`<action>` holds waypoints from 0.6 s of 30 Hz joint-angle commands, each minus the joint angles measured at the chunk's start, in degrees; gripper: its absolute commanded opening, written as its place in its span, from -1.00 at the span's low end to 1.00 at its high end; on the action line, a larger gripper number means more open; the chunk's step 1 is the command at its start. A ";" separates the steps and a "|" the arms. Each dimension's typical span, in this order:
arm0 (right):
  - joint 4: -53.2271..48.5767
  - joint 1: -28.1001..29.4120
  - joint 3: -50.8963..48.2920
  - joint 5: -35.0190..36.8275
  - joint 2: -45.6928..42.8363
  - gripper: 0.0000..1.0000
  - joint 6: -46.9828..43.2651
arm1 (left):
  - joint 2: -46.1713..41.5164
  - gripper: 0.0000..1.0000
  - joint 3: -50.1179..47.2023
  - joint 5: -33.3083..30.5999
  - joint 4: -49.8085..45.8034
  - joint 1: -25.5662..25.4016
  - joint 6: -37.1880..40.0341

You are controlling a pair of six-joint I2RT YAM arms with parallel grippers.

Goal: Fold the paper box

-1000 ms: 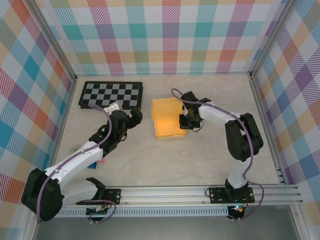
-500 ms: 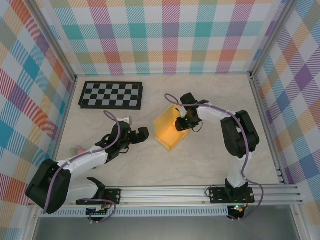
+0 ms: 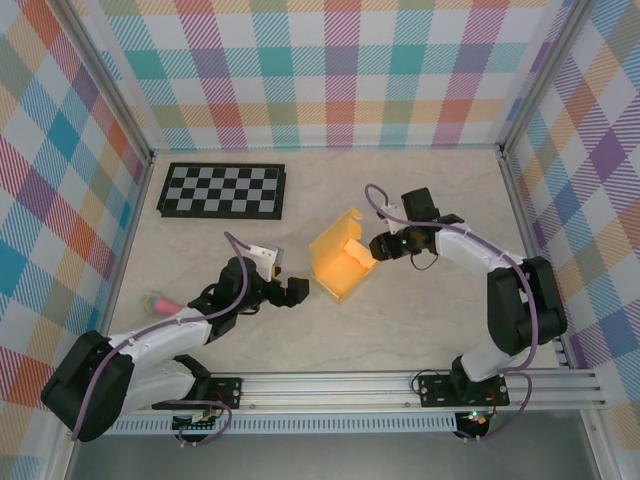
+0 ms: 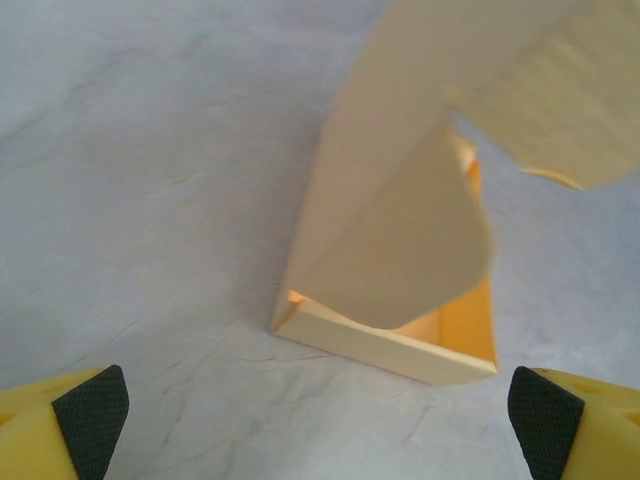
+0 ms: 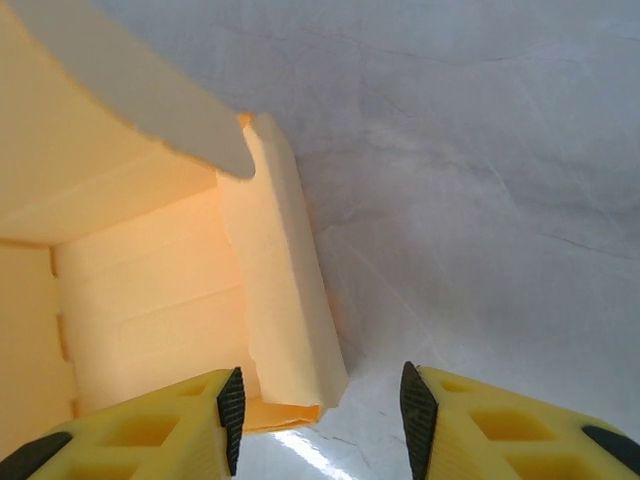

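The paper box (image 3: 340,262) is yellow-orange card, partly folded, standing near the table's middle with its lid flap raised. My left gripper (image 3: 295,290) is open just near-left of it and touches nothing. In the left wrist view the paper box (image 4: 385,345) stands ahead of the wide-open gripper (image 4: 318,420), its curved flap hanging over the cavity. My right gripper (image 3: 378,245) sits at the box's right side. In the right wrist view the gripper (image 5: 325,420) is open, and the end of a box wall (image 5: 290,310) reaches between the fingers, close to the left fingertip (image 5: 232,412).
A black-and-white checkerboard panel (image 3: 222,190) lies at the back left. A small pink piece (image 3: 158,300) lies on the table left of my left arm. Metal frame posts and plaid walls close in the table, with a rail (image 3: 400,385) along the near edge.
My right gripper has opened and let go of the box. The box has turned and slid nearer. My left gripper has swung down to the box's near-left corner.
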 commanded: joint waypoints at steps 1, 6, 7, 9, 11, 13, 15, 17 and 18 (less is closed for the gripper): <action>12.57 -0.04 -5.21 -2.77 -3.42 -0.05 -13.88 | 1.21 1.00 0.44 2.03 3.96 -1.04 10.34; 19.91 0.26 -8.13 0.72 -2.11 -0.08 -27.39 | 3.45 1.00 2.28 3.58 5.15 -0.97 15.59; 20.88 0.27 -8.72 -2.31 -1.29 -0.08 -30.92 | 4.18 1.00 2.67 4.30 4.94 -0.95 16.46; 21.25 0.27 -7.79 -4.76 0.97 -0.09 -33.71 | 5.66 1.00 3.33 4.87 4.36 -0.97 17.38; 18.69 0.35 -4.93 -5.93 3.62 -0.14 -35.59 | 6.62 1.00 3.57 4.91 5.30 -0.80 17.22; 17.33 0.44 -2.45 -5.90 5.79 -0.18 -36.33 | 7.72 1.00 3.70 4.90 6.61 -0.70 16.30; 13.24 0.45 0.54 -7.09 7.70 -0.21 -37.73 | 9.03 1.00 4.13 5.27 7.29 -0.62 15.21; 9.32 0.52 3.46 -7.37 9.83 -0.27 -38.76 | 10.50 1.00 4.40 6.29 8.17 -0.51 14.05; 8.91 0.83 3.94 -6.81 10.51 -0.26 -38.62 | 11.17 1.00 4.40 6.81 8.50 -0.48 13.75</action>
